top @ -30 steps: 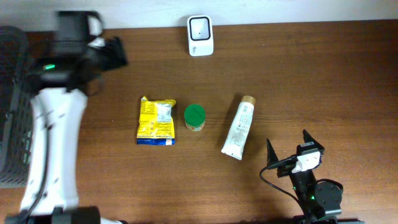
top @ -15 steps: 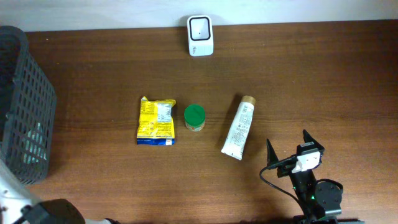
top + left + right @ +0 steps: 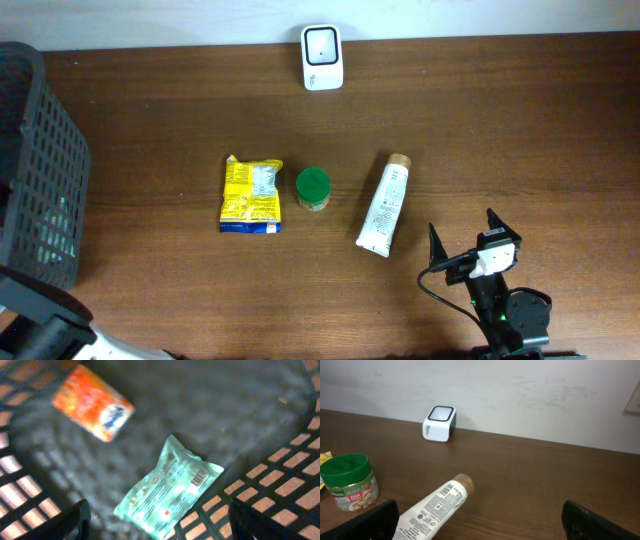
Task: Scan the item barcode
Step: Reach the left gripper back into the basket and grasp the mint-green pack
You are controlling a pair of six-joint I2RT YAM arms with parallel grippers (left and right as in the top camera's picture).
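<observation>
The left arm (image 3: 45, 335) has swung away from the far-left corner of the surface (image 3: 500, 120) and now hangs over the basket (image 3: 45, 170). Its left gripper (image 3: 159, 521) is spread wide and empty above an orange packet (image 3: 93, 402) and a pale green packet (image 3: 167, 489) on the basket floor, still there to be picked out by the look of it. Waiting in a row mid-surface are the yellow packet (image 3: 251, 195), green-lidded jar (image 3: 313, 189) and tube (image 3: 384, 205), well short of the scanner (image 3: 322, 57) at the far edge, while the right gripper (image 3: 463, 234) hovers above the surface near the tube, fingers fully apart, holding nothing.
</observation>
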